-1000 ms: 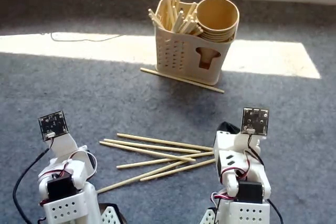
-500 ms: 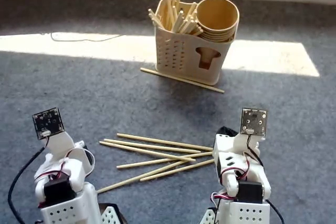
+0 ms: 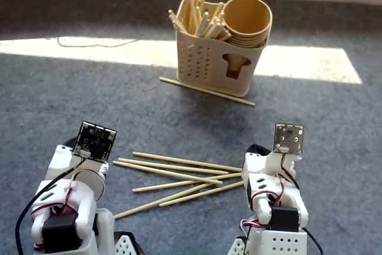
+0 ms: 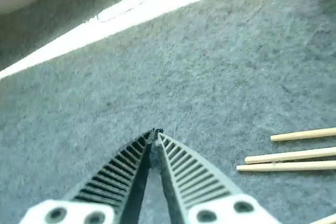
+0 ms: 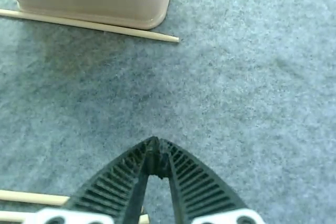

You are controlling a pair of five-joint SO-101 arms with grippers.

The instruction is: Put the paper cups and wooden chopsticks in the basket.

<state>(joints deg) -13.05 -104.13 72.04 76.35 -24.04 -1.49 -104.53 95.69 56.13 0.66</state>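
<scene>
Risk: crossed chopsticks (image 3: 179, 174) on carpet (image 3: 89, 106) could have scattered or lifted in pairs under one pinch. Left gripper (image 4: 156, 132) and right gripper (image 5: 153, 140) were both clenched, empty.

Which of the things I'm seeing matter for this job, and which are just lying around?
For the job:
basket
paper cups, stacked in it
standing chopsticks, in it
loose chopsticks on the carpet
single chopstick beside the basket's base

Just lying about:
thin cable on the carpet
</scene>
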